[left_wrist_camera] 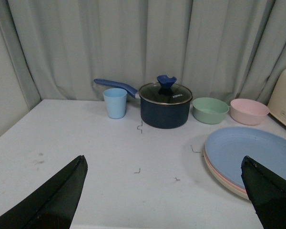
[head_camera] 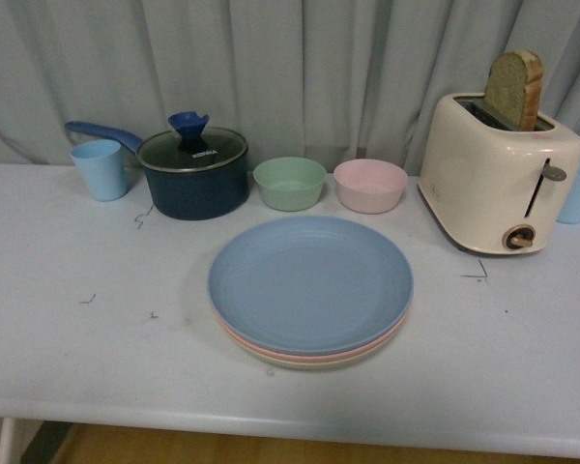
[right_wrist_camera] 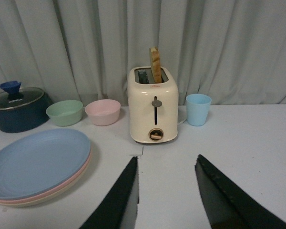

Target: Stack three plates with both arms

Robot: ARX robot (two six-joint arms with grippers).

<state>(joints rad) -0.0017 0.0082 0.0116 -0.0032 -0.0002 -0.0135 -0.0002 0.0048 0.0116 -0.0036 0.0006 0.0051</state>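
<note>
My right gripper [right_wrist_camera: 166,191] hangs with jaws apart, holding nothing, over the white table [right_wrist_camera: 248,143]. Light blue plate [right_wrist_camera: 35,160] tops the pink plate [right_wrist_camera: 74,176] and beige plate [right_wrist_camera: 47,198].

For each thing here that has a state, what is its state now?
Plates: stacked, blue on pink on beige.
Pot: lid on.
Toaster: bread slice up, lever raised.
Green bowl: upright, looks empty.
Pink bowl: upright.
Left gripper: open, empty.
Right gripper: open, empty.
</note>
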